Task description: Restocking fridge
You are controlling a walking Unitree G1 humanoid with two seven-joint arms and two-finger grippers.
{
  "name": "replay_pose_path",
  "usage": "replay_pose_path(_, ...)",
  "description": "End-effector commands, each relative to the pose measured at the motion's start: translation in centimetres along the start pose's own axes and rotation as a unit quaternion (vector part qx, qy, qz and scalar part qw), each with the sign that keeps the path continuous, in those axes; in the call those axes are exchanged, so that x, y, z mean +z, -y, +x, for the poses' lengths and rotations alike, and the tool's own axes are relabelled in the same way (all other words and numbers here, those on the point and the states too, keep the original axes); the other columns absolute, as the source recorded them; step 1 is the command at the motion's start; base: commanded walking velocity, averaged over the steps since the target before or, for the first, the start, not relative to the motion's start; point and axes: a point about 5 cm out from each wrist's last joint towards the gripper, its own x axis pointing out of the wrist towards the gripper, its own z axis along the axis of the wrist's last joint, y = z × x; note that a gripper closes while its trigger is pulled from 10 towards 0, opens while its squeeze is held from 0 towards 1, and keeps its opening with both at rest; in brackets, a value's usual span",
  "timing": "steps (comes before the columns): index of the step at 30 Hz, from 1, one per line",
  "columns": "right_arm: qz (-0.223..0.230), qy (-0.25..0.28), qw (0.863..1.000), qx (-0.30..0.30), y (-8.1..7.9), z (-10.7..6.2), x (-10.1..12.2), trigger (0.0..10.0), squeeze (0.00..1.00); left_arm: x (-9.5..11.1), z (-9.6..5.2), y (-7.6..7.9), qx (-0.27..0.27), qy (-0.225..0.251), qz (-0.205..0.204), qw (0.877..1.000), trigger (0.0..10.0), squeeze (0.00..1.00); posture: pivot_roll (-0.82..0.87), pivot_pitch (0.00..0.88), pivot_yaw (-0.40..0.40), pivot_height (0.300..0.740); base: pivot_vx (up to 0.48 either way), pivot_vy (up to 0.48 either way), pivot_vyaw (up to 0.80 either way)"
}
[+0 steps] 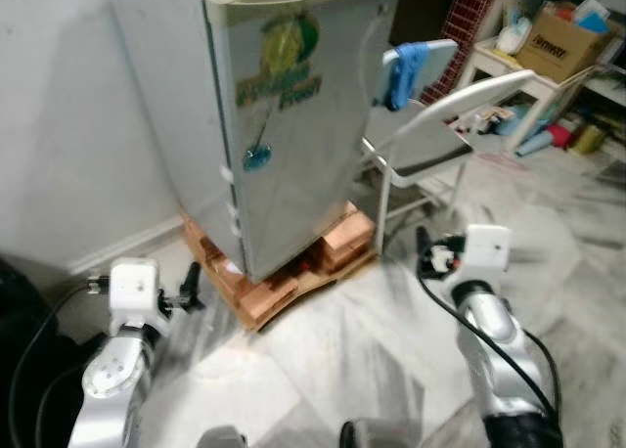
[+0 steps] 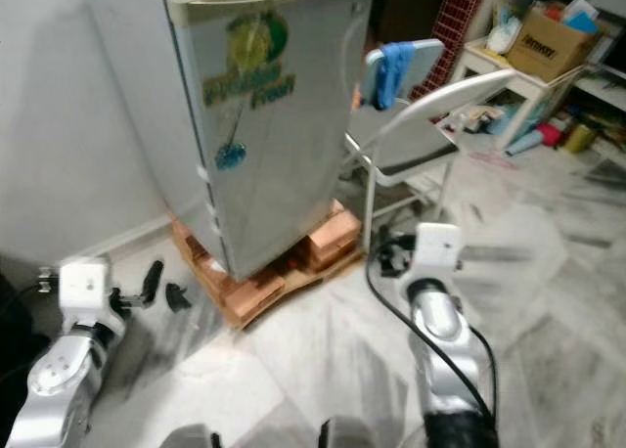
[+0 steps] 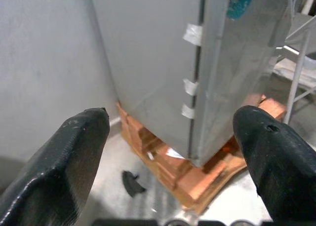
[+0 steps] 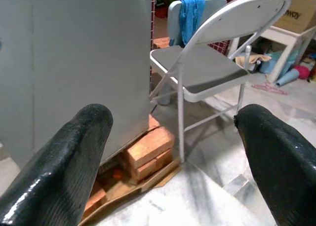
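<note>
Straight ahead, against the far wall, stands the fridge point(image 1: 293, 115), its door shut, raised off the marble floor point(image 1: 372, 370) on a stack of bricks point(image 1: 293, 272). A green sticker point(image 1: 284, 62) marks the door, and bits of tape point(image 3: 190, 88) sit along the hinge-side edge. Just right of the fridge is a white folding chair point(image 1: 440, 125), with a blue cloth point(image 1: 401, 71) hanging beyond it. Nothing to be stocked is in either arm.

Left gripper point(image 3: 168, 147) hovers low, near the fridge's left corner, jaws wide and empty. Right gripper point(image 4: 173, 147) hovers low on the right, facing the gap between fridge and chair, jaws likewise wide and empty.

I judge the step in hand to be approaching and opening the door. Doing it well would mean squaring up to the door front, reaching for its handle edge on the right side, keeping the right arm clear of the chair frame, and leaving room for the door to swing.
</note>
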Motion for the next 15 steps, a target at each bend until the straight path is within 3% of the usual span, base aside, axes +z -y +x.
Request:
replay_pose_path(1,-0.005,0.0,1.0,-0.019,1.38,0.01,0.06,10.0,0.0,0.96,0.72,1.37,-0.02,0.02,-0.002,1.0,10.0,0.0,0.01,0.054,-0.049,0.74,0.0,0.424,0.0)
replay_pose_path(8,-0.007,0.008,1.0,-0.013,1.08,0.49,0.54,10.0,0.0,1.17,0.97,1.49,-0.027,0.024,-0.001,0.999,10.0,0.0,0.01,0.063,-0.051,0.74,0.0,0.423,0.0)
replay_pose_path(15,-0.006,0.015,1.0,-0.013,0.61,0.94,0.96,10.0,0.0,1.2,1.25,1.83,-0.036,0.024,-0.001,0.999,10.0,0.0,0.0,0.058,-0.039,0.74,0.246,0.412,-0.75)
